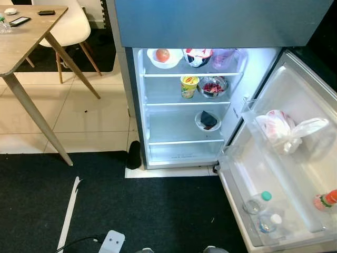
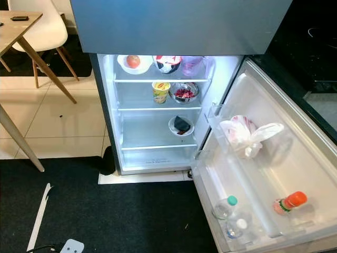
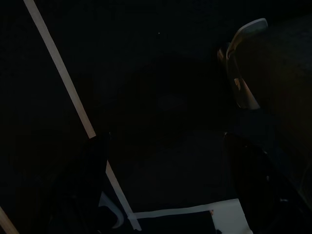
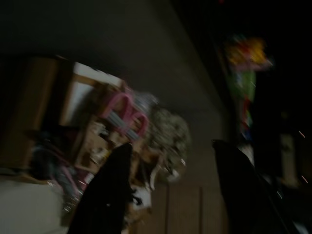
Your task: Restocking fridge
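Note:
The fridge [image 1: 174, 129] stands open in front of me, lit inside. Its top shelf holds a white bowl with a red fruit [image 1: 163, 56], a patterned bowl [image 1: 197, 57] and a clear tub. On the middle shelf are a yellow cup [image 1: 189, 86] and a glass bowl of red food [image 1: 212, 86]. A small bowl [image 1: 207, 120] sits on the lower shelf. The open door [image 2: 295, 158] on the right carries a white plastic bag [image 2: 243, 134], clear bottles [image 2: 227, 206] and an orange-capped bottle [image 2: 288, 203]. My left gripper [image 3: 165, 141] hangs open over the dark floor. My right gripper [image 4: 171, 146] is open with nothing between its fingers; its view is dark and blurred.
A wooden table [image 1: 26, 42] with a phone and a white chair [image 1: 71, 23] stand on the tiled floor at the left. Black carpet lies before the fridge, with a white tape strip [image 1: 68, 211] and a white power strip near my feet.

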Available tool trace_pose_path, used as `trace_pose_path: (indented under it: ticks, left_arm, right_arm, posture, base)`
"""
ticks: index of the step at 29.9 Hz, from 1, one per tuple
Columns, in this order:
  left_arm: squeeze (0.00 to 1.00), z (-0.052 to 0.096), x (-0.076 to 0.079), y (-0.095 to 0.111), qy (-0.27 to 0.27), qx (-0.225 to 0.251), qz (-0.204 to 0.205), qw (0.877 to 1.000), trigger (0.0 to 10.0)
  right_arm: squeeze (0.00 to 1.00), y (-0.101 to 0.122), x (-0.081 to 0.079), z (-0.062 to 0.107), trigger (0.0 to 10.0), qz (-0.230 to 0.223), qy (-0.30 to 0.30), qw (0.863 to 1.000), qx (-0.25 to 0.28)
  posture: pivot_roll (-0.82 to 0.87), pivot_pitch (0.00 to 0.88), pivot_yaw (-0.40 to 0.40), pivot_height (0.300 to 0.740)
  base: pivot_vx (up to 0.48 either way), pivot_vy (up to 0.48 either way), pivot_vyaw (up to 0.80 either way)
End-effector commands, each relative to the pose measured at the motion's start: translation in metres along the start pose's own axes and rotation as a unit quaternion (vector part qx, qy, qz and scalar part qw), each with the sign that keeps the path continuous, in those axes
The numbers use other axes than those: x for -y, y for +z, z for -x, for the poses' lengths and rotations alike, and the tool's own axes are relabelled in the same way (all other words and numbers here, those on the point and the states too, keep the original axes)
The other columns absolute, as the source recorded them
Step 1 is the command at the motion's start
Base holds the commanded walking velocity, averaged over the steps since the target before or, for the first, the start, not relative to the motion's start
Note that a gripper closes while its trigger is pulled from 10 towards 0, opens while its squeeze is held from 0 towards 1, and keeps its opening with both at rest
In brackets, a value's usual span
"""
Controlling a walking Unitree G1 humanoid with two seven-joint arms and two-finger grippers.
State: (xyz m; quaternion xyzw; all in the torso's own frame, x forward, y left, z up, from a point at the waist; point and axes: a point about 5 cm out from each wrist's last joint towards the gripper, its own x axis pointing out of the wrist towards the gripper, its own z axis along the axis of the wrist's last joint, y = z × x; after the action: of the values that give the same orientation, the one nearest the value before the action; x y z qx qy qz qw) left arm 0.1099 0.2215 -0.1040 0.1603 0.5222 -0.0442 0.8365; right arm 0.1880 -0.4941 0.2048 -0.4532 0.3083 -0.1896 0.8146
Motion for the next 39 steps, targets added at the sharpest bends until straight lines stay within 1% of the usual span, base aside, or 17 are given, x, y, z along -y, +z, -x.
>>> trace_pose_path:
  ticks: [1, 4, 5, 7, 17, 18, 19, 21, 22, 24, 27, 28, 29, 33, 36, 37, 39]
  left_arm:
    - [0.0, 0.002, 0.001, -0.008, -0.006, -0.014, 0.001, 1.0, 10.0]
    - [0.0, 0.002, 0.001, -0.009, -0.006, -0.015, 0.0, 1.0, 10.0]
    - [0.0, 0.002, 0.001, -0.009, -0.006, -0.015, 0.0, 1.0, 10.0]
    - [0.0, 0.002, 0.002, -0.008, -0.006, -0.014, 0.001, 1.0, 10.0]
    - [0.0, 0.001, 0.005, -0.007, -0.008, -0.015, 0.002, 1.0, 10.0]
    - [0.0, 0.001, 0.005, -0.007, -0.008, -0.014, 0.002, 1.0, 10.0]
    - [0.0, 0.001, 0.005, -0.007, -0.008, -0.014, 0.002, 1.0, 10.0]
    - [0.0, 0.001, 0.005, -0.007, -0.008, -0.014, 0.003, 1.0, 10.0]
    - [0.0, 0.001, 0.005, -0.007, -0.008, -0.014, 0.003, 1.0, 10.0]
    - [0.0, 0.001, 0.005, -0.007, -0.007, -0.014, 0.005, 1.0, 10.0]
    - [0.0, 0.001, 0.005, -0.007, -0.007, -0.013, 0.006, 1.0, 10.0]
    - [0.0, 0.001, 0.005, -0.007, -0.007, -0.013, 0.006, 1.0, 10.0]
    - [0.0, 0.001, 0.005, -0.007, -0.007, -0.013, 0.006, 1.0, 10.0]
    - [0.0, 0.001, 0.004, -0.007, -0.006, -0.013, 0.006, 1.0, 10.0]
    - [0.0, 0.002, 0.003, -0.008, -0.006, -0.013, 0.007, 1.0, 10.0]
    - [0.0, 0.002, 0.003, -0.008, -0.006, -0.013, 0.006, 1.0, 10.0]
    - [0.0, 0.002, 0.003, -0.008, -0.006, -0.013, 0.006, 1.0, 10.0]
  right_arm:
    - [0.0, 0.004, -0.024, -0.004, 10.0, 0.005, 0.065, 0.998, 0.022]
    - [0.0, 0.023, -0.026, -0.005, 10.0, -0.054, 0.104, 0.989, 0.087]
    - [0.0, 0.023, -0.026, -0.005, 10.0, -0.054, 0.104, 0.989, 0.087]
    - [0.0, 0.035, -0.024, -0.003, 10.0, -0.084, 0.128, 0.98, 0.129]
    - [0.0, 0.059, -0.027, 0.002, 10.0, -0.106, 0.183, 0.958, 0.195]
    - [0.0, 0.068, -0.031, 0.005, 10.0, -0.11, 0.209, 0.947, 0.218]
    - [0.0, 0.068, -0.031, 0.005, 10.0, -0.11, 0.209, 0.947, 0.218]
    - [0.0, 0.083, -0.041, 0.01, 10.0, -0.114, 0.251, 0.927, 0.253]
    - [0.0, 0.083, -0.041, 0.01, 10.0, -0.114, 0.251, 0.927, 0.253]
    - [0.0, 0.098, -0.055, 0.015, 10.0, -0.106, 0.292, 0.908, 0.281]
    - [0.0, 0.113, -0.074, 0.024, 10.0, -0.088, 0.338, 0.886, 0.305]
    - [0.0, 0.113, -0.074, 0.024, 10.0, -0.088, 0.338, 0.886, 0.305]
    - [0.0, 0.121, -0.076, 0.029, 10.0, -0.085, 0.348, 0.877, 0.321]
    - [0.0, 0.125, -0.076, 0.031, 10.0, -0.087, 0.348, 0.874, 0.329]
    - [0.0, 0.141, -0.058, 0.041, 10.0, -0.105, 0.332, 0.863, 0.366]
    - [0.0, 0.148, -0.054, 0.046, 10.0, -0.113, 0.333, 0.854, 0.383]
    - [0.0, 0.151, -0.056, 0.049, 10.0, -0.113, 0.338, 0.849, 0.389]
  posture:
    - [-0.11, 0.113, -0.047, 0.74]
    - [-0.11, 0.117, -0.047, 0.74]
    - [-0.11, 0.117, -0.047, 0.74]
    - [-0.11, 0.118, -0.048, 0.74]
    - [-0.11, 0.12, -0.053, 0.74]
    - [-0.11, 0.12, -0.054, 0.74]
    - [-0.11, 0.12, -0.054, 0.74]
    - [-0.11, 0.12, -0.056, 0.74]
    - [-0.11, 0.12, -0.056, 0.74]
    - [-0.11, 0.12, -0.058, 0.74]
    - [-0.1, 0.119, -0.06, 0.74]
    - [-0.1, 0.119, -0.06, 0.74]
    - [-0.1, 0.12, -0.06, 0.74]
    - [-0.1, 0.12, -0.06, 0.74]
    - [-0.1, 0.12, -0.06, 0.74]
    - [-0.11, 0.12, -0.061, 0.74]
    - [-0.11, 0.119, -0.06, 0.74]
  base:
    - [0.0, 0.0, 0.0]
    - [0.0, 0.0, 0.0]
    - [0.0, 0.0, 0.0]
    - [0.0, 0.0, 0.0]
    - [0.0, 0.0, 0.0]
    - [0.0, 0.0, 0.0]
    - [0.0, 0.0, 0.0]
    - [0.0, 0.0, 0.0]
    - [0.0, 0.0, 0.0]
    - [0.0, 0.0, 0.0]
    - [0.0, 0.0, 0.0]
    - [0.0, 0.0, 0.0]
    - [0.0, 0.0, 0.0]
    - [0.0, 0.0, 0.0]
    - [0.0, 0.0, 0.0]
    - [0.0, 0.0, 0.0]
    - [0.0, 0.0, 0.0]
